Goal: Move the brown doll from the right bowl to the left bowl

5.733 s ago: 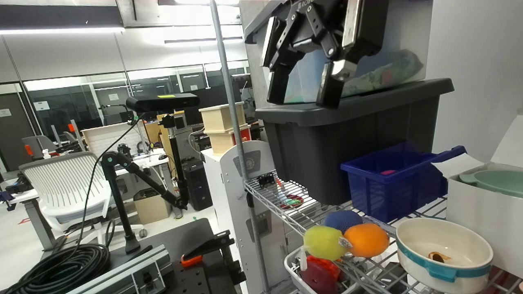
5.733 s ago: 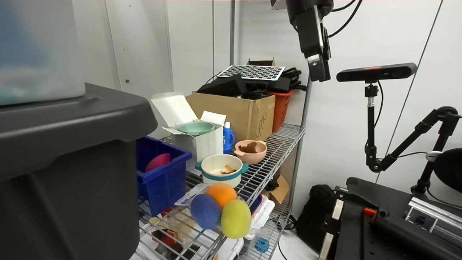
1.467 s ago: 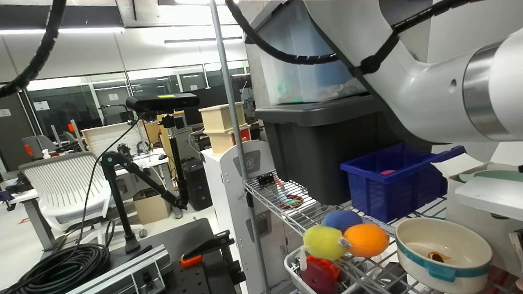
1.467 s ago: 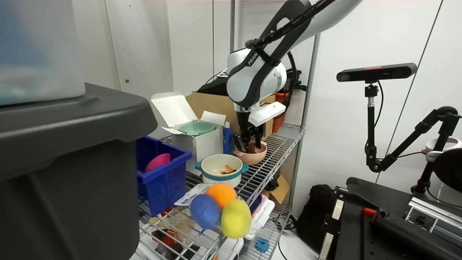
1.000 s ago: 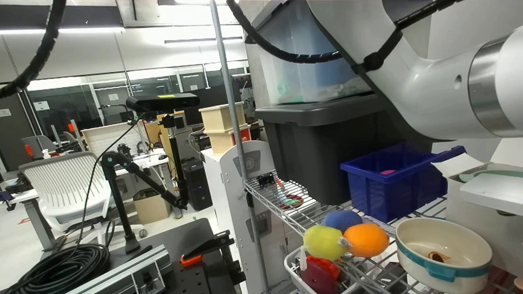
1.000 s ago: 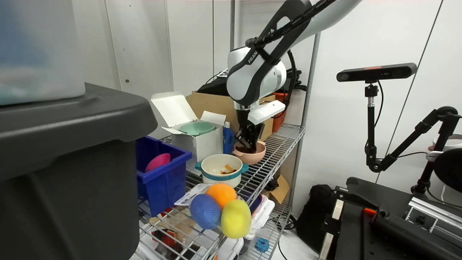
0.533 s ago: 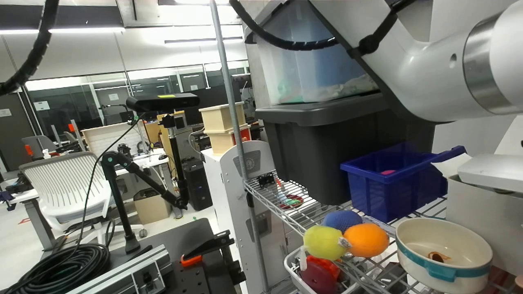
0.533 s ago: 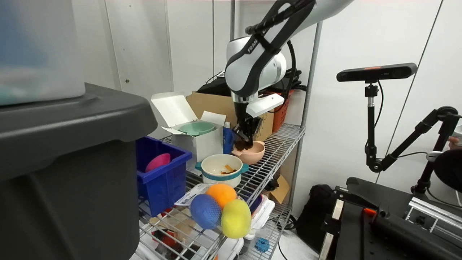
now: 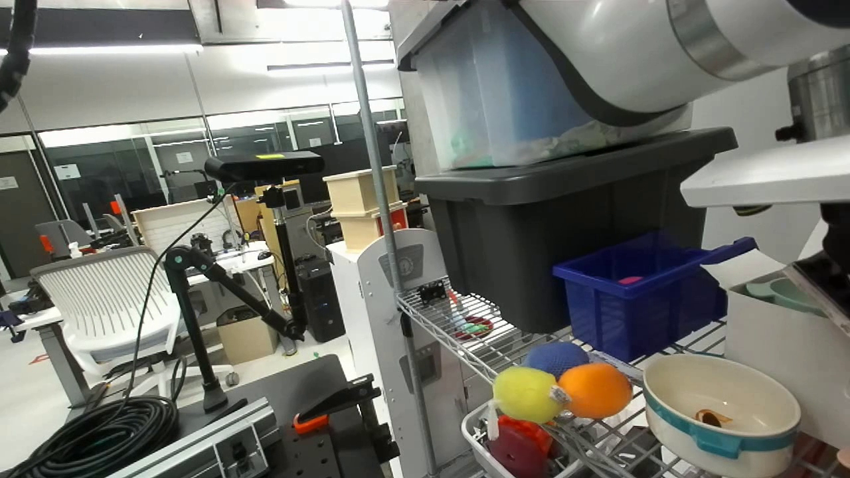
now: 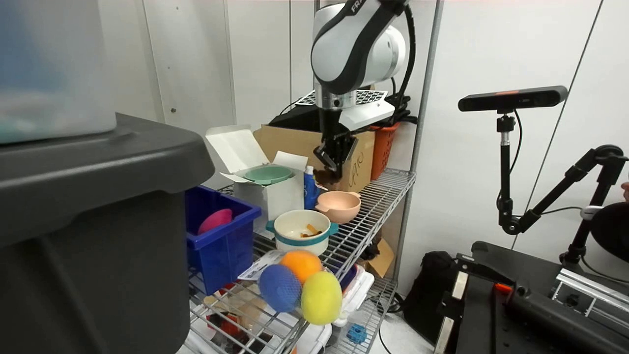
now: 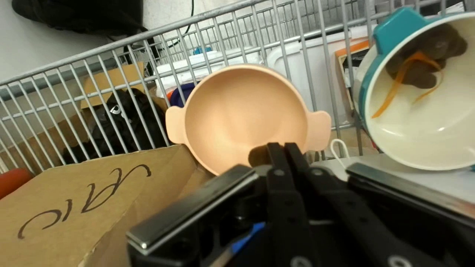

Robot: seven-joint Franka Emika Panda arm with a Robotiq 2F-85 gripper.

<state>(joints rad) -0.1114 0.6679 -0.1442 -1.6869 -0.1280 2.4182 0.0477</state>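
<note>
My gripper hangs just above the right bowl, shut on the brown doll. In the wrist view, a dark-brown rounded part of the brown doll sticks out beside the fingertips of my gripper; the rest is hidden behind the fingers. The peach right bowl below has nothing inside. The left bowl, cream with a teal band, stands beside it and holds a brown lumpy thing with an orange strip. Both exterior views show the left bowl.
Behind the bowls on the wire shelf stand a cardboard box, a blue bottle and a white box with a green bowl. A blue basket lies beyond the left bowl. Orange, yellow and blue balls rest at the shelf's front.
My gripper has closed on the brown doll inside the right bowl and risen with it out of the bowl. The arm has moved up; the bowls look unmoved in the last half second.
</note>
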